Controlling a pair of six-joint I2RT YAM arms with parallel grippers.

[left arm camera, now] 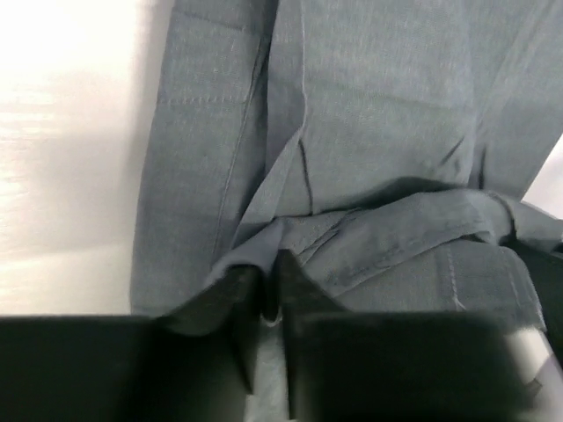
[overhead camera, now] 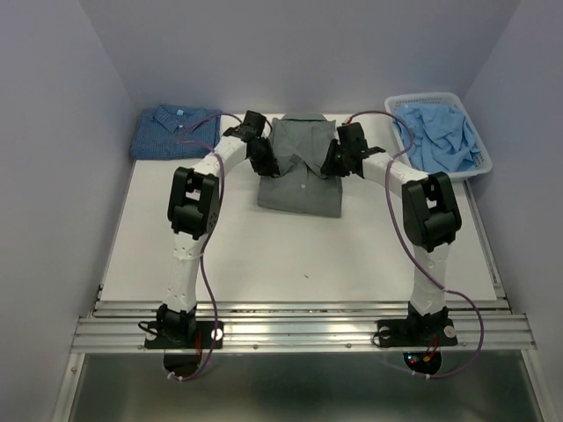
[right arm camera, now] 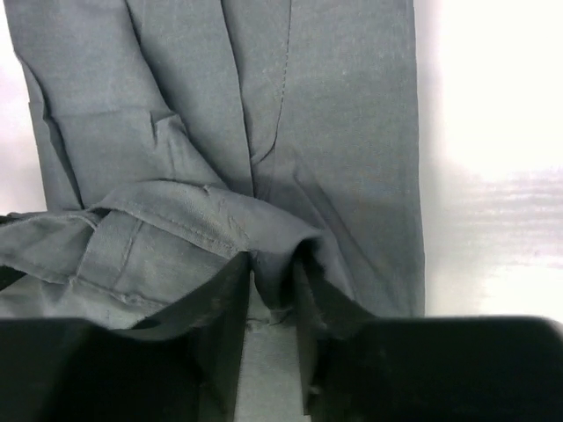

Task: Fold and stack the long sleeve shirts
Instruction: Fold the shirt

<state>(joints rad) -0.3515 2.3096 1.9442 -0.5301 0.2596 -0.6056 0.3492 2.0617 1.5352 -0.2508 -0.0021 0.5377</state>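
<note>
The slate-grey shirt (overhead camera: 299,171) lies partly folded at the middle back of the table. My left gripper (overhead camera: 262,156) is opening around a fold of its cloth at the left edge; the wrist view shows the grey cloth (left arm camera: 352,149) between the dark fingers (left arm camera: 303,290). My right gripper (overhead camera: 334,161) is opening around a fold at the shirt's right edge, with grey cloth (right arm camera: 264,132) bunched between its fingers (right arm camera: 321,281). The dark blue checked shirt (overhead camera: 171,132) lies folded at the back left.
A white basket (overhead camera: 477,171) at the back right holds light blue cloth (overhead camera: 440,132). Purple walls close the table at the back and sides. A metal rail runs along the near edge by the arm bases.
</note>
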